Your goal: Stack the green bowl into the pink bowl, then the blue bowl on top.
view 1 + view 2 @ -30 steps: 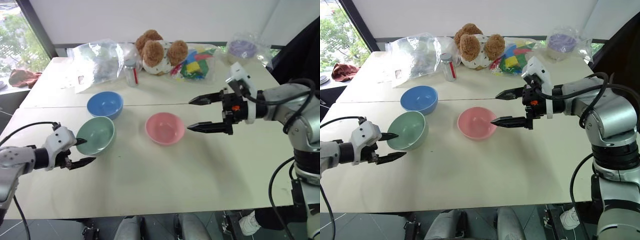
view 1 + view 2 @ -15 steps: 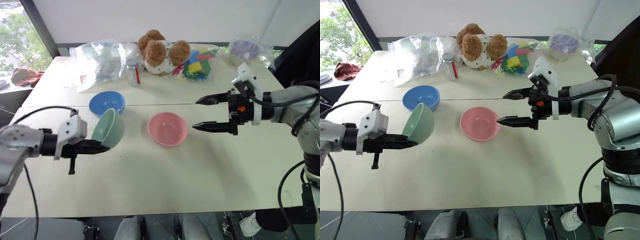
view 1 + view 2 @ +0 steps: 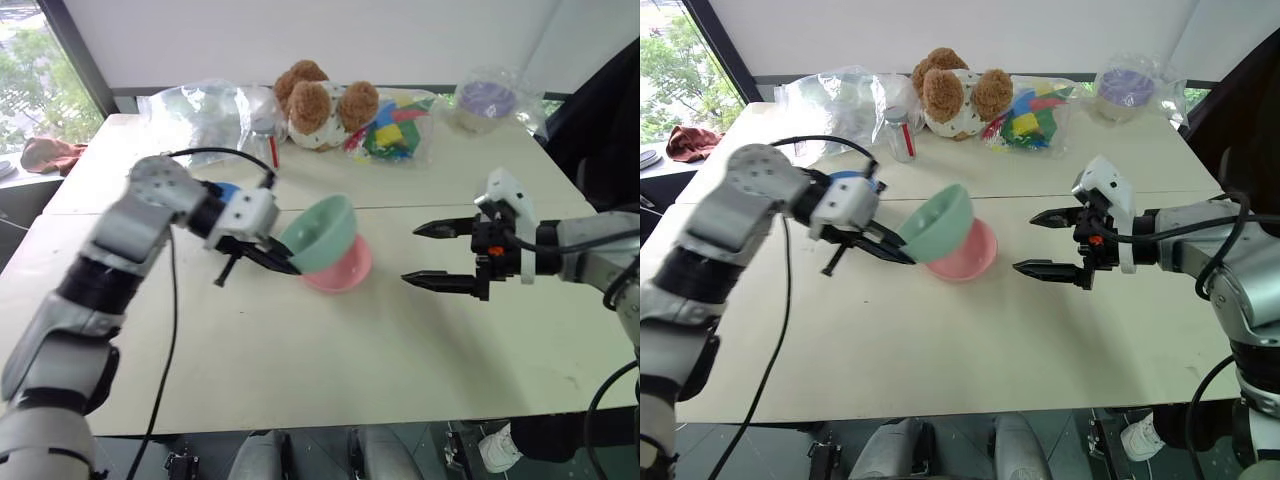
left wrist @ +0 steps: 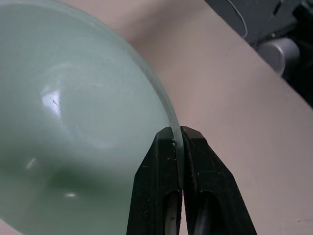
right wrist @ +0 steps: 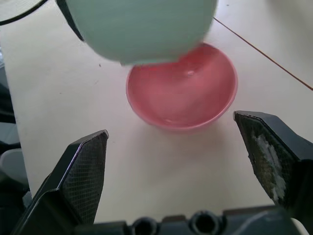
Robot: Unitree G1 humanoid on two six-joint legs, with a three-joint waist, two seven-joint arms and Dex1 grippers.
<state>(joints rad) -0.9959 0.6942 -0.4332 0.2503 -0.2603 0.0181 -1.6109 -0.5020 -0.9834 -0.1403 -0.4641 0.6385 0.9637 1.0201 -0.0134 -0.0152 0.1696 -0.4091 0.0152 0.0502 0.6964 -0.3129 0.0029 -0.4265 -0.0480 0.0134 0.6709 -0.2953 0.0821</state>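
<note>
The pale green bowl (image 3: 322,230) hangs tilted in the air, its lower edge just over the pink bowl (image 3: 350,272), which sits on the table (image 3: 330,370). My left gripper (image 3: 284,263) is shut on the green bowl's rim; the left wrist view shows both fingers (image 4: 164,161) pinching the thin rim of the green bowl (image 4: 73,122). To the right of the pink bowl my right gripper (image 3: 412,253) stands open with nothing between its fingers. The right wrist view shows the pink bowl (image 5: 186,93) with the green bowl (image 5: 142,24) above it. A sliver of the blue bowl (image 3: 228,190) peeks out behind my left wrist.
At the back of the table stand a brown teddy bear (image 3: 325,100), a small jar (image 3: 262,142), a crumpled clear bag (image 3: 195,120), a bag of coloured toys (image 3: 395,128) and a bag holding something purple (image 3: 487,100). A seam (image 3: 440,206) runs across the table.
My left gripper shut on the green bowl's rim, lifted it and swung it right to over the pink bowl. My right gripper drew back a little to the right, staying open.
</note>
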